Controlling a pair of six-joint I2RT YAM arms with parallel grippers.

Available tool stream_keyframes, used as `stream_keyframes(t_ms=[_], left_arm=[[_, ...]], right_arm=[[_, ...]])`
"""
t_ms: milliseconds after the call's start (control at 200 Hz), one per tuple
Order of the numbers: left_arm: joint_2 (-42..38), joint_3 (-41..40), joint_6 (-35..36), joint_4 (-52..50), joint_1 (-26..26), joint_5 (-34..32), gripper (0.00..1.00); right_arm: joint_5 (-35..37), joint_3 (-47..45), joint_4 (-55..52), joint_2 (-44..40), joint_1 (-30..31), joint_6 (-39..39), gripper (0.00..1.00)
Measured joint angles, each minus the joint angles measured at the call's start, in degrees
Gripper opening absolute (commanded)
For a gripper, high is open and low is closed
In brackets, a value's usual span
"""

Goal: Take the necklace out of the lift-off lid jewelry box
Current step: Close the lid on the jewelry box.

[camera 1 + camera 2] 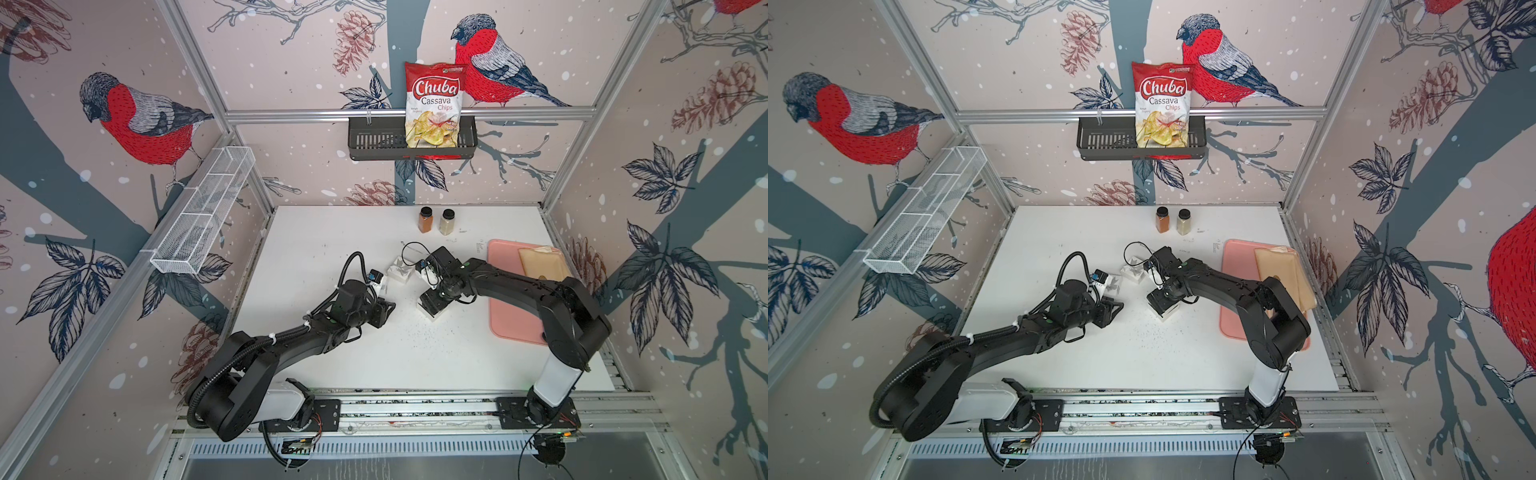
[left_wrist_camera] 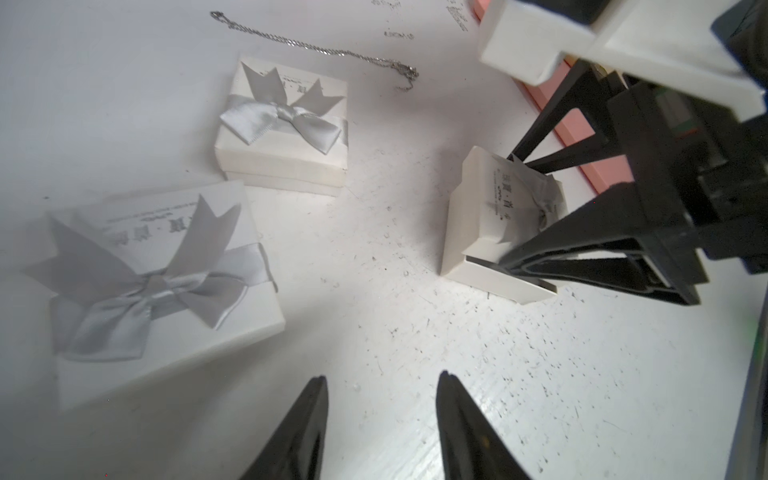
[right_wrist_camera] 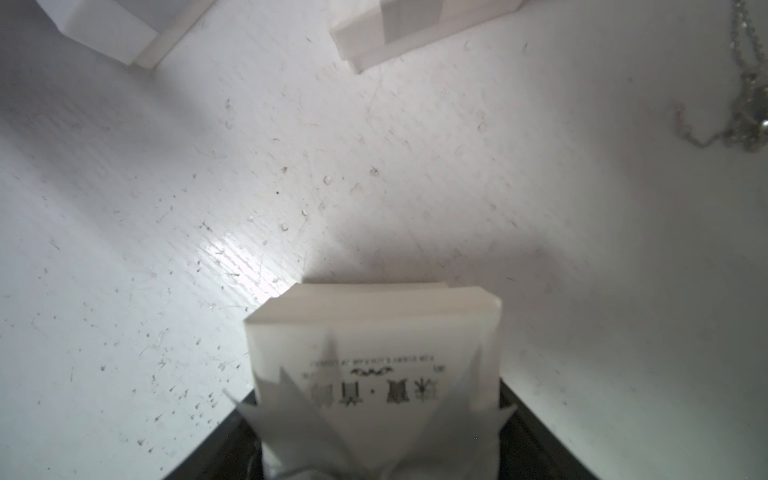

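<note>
White card makes up all three boxes. In both top views they cluster mid-tabletop [image 1: 374,365]. The held box [image 1: 435,316] peeks out under the right tool [image 1: 432,307], the second box [image 1: 401,270] lies just beyond it, and the third box [image 1: 381,286] is half hidden by the left wrist. Around them are two jars, a brown jar [image 1: 426,220] and a pale jar [image 1: 447,222]. There is also one pink tray [image 1: 511,316] carrying one tan pouch [image 1: 540,262], one chips bag [image 1: 434,108] in a black basket [image 1: 365,141], and one wire basket [image 1: 203,208] on the left wall. Both arms reach in from the near rail with their forearms converging on the centre, and the right forearm crosses the tray. The left tool [image 1: 388,309] points toward the held box. The necklace is too fine to pick out here.

The left wrist view adds the grey satin bows on the second and third boxes. It also shows the necklace [image 2: 316,48], a single chain stretched on the bare tabletop beyond the second box, outside every box. The left tool's fingers are spread and empty over the tabletop. The right tool pinches the held box across its sides. The lid sits tilted above the base with a gap showing, so possibly only the lid is gripped.

In the right wrist view the held box sits between the black fingers with its printed top showing. Corners of the other two boxes cut the frame's edge, and one end of the necklace lies apart from them.
</note>
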Motion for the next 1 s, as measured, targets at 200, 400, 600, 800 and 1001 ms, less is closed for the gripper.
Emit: stream_keyframes(t_ms=[200,400,600,800,1001], left_arm=[[2.71,-1.09,-0.02,2.89,-0.52,2.64,0.46],[8.02,-0.35,-0.09,5.62,-3.89,2.97,0.44],[14.01,1.97,-2.16,9.88,-7.06,3.65,0.41],[16.96,3.08,-4.59,13.31,-8.24,3.93,0.41],[18.12,3.39,-6.05,15.41,-9.73,3.96,0.38]], right_arm=[[-1.25,0.00,-0.13,0.02,-0.02,0.00,0.78],[-1.77,-0.02,-0.26,0.00,-0.02,0.02,0.79],[-1.90,-0.66,-0.35,-0.68,-0.02,0.26,0.79],[-1.90,-1.53,-0.35,-2.38,-0.26,1.51,0.80],[-3.48,-3.06,-0.26,-5.49,-1.42,1.88,0.79]])
